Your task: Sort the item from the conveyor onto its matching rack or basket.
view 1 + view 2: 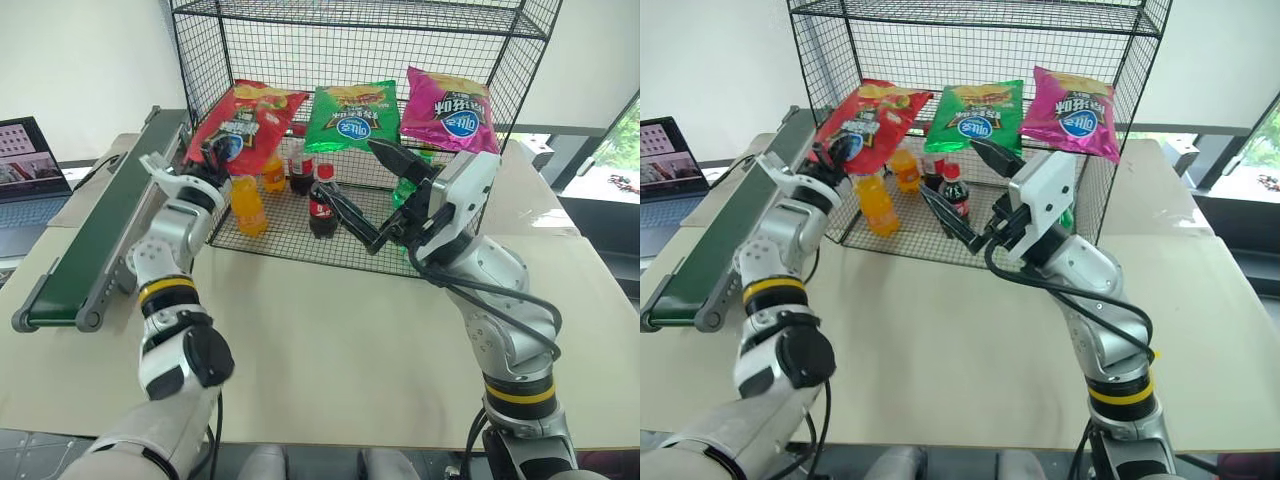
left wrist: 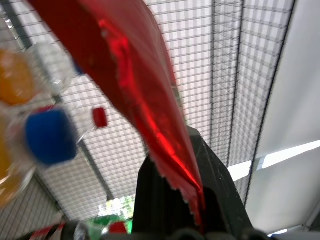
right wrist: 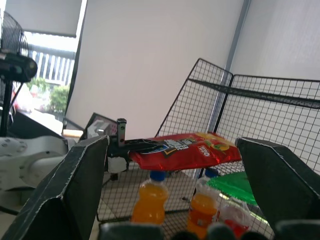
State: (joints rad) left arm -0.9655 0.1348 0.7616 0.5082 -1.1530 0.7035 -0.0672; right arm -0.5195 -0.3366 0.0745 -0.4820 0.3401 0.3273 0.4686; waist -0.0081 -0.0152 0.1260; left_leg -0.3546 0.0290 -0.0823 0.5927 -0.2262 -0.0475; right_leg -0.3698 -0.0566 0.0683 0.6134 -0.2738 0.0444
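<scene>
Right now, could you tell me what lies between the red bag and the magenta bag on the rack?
The green bag lies between the red bag and the magenta bag, in both eye views.

Bright daylight; left wrist view blurred, bottles (image 2: 45,135) unfocused.

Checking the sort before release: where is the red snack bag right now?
In the left eye view, the red snack bag is on the left inside the rack, pinched by the left end effector, beside the green bag, above the orange bottles.

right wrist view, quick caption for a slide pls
Between open right end effector fingers: left end effector holds red snack bag in the wire rack above orange soda bottles.
</scene>
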